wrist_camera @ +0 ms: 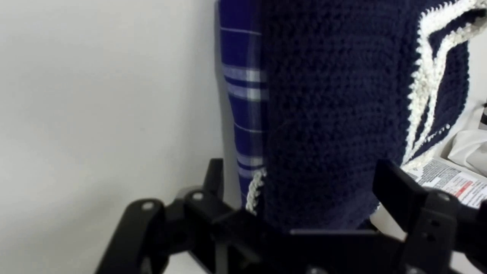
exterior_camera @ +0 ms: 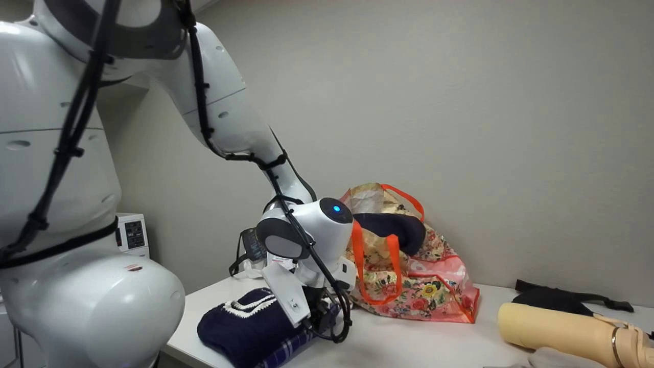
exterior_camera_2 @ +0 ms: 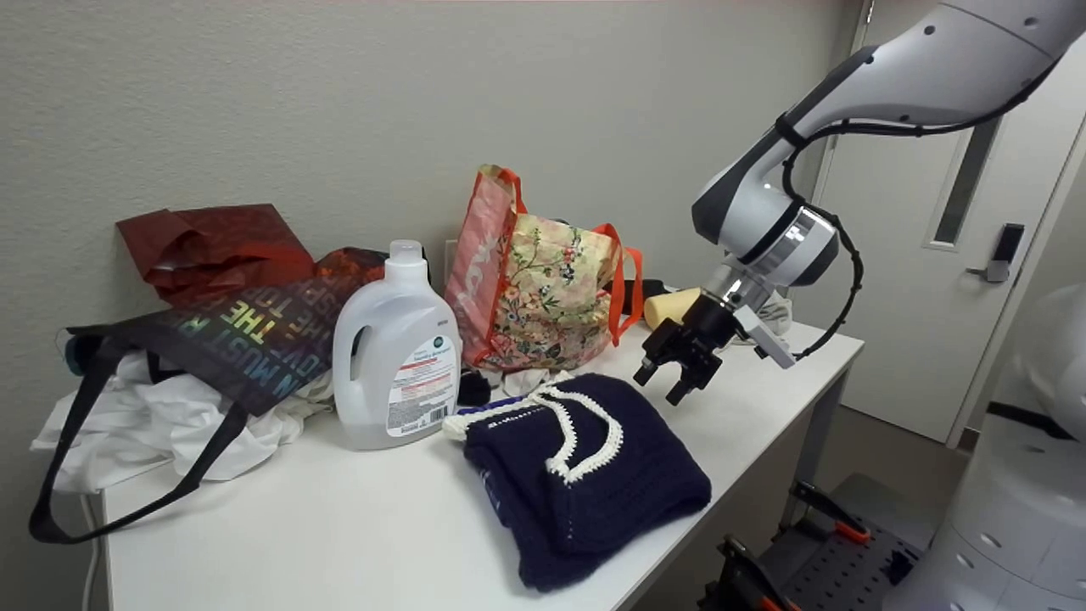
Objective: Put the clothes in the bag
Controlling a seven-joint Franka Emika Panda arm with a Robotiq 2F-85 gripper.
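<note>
Step apparently in hand: grasp approach, with the fingers (wrist_camera: 397, 186) wide and empty near the edge of the clothes (exterior_camera_2: 611, 501), which lie on the table (exterior_camera_2: 280, 543) near the bag (exterior_camera_2: 551, 297); next, lower, straddle the folded edge and close

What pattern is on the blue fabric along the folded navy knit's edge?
The blue fabric has a plaid of paler bands, clearest in the wrist view.

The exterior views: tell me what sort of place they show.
Probably a lab or office room set up for laundry handling: in an exterior view, a windowed door, a detergent-style jug and folded navy clothes suggest it.
</note>
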